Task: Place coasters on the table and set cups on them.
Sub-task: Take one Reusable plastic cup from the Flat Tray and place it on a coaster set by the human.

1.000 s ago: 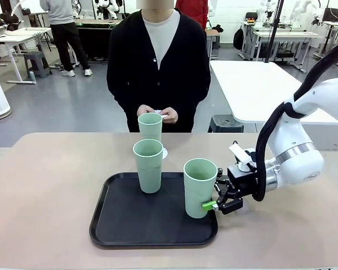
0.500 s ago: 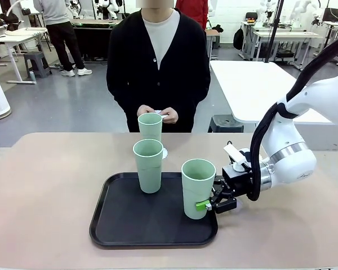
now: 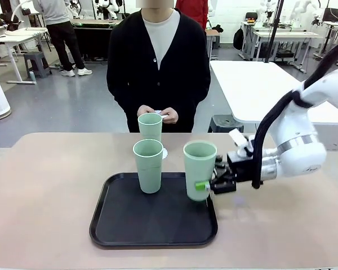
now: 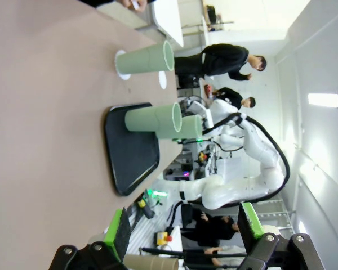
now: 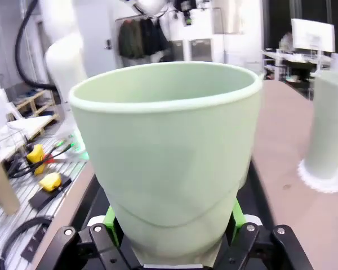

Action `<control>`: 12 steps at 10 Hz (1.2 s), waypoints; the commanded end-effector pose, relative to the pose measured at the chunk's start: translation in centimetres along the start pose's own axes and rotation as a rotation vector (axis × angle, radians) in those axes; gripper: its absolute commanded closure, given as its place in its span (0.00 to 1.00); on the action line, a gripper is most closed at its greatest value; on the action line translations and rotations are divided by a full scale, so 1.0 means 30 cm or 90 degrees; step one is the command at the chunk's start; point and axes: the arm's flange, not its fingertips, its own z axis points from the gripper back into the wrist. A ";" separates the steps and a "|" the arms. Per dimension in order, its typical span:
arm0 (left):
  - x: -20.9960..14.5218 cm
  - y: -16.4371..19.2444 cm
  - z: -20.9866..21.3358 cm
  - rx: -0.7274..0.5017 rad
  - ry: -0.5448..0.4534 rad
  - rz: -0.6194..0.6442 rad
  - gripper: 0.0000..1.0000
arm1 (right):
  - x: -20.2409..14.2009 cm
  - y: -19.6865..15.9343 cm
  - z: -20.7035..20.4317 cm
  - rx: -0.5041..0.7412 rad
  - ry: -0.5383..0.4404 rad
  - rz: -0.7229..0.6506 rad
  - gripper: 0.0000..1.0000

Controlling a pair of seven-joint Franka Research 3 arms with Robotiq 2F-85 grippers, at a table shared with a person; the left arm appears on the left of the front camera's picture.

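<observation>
Three cups (image 3: pixel 148 164): the right gripper (image 3: pixel 201 184) clamps one cup (image 3: pixel 199 166); two stand beyond its jaws. Left gripper (image 4: pixel 185 222) gapes empty.

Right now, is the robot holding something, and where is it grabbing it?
The right gripper holds a mint-green cup by its lower side, above the tray. The left gripper holds nothing.

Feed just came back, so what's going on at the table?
The right gripper is shut on a cup, holding it above the tray. A second cup stands on the tray; a third cup sits on a coaster on the table beyond. The person's hands hold something small and white. The left gripper is open.
</observation>
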 end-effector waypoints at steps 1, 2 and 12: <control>-0.001 -0.005 0.005 -0.005 -0.006 -0.002 0.00 | 0.299 0.136 0.008 -0.063 0.001 0.003 1.00; -0.001 -0.005 0.005 -0.005 -0.006 -0.002 0.00 | 0.404 0.171 0.014 -0.073 -0.001 0.003 1.00; -0.001 -0.005 0.005 -0.005 -0.006 -0.002 0.00 | 0.637 0.086 0.187 -0.113 -0.010 -0.009 0.18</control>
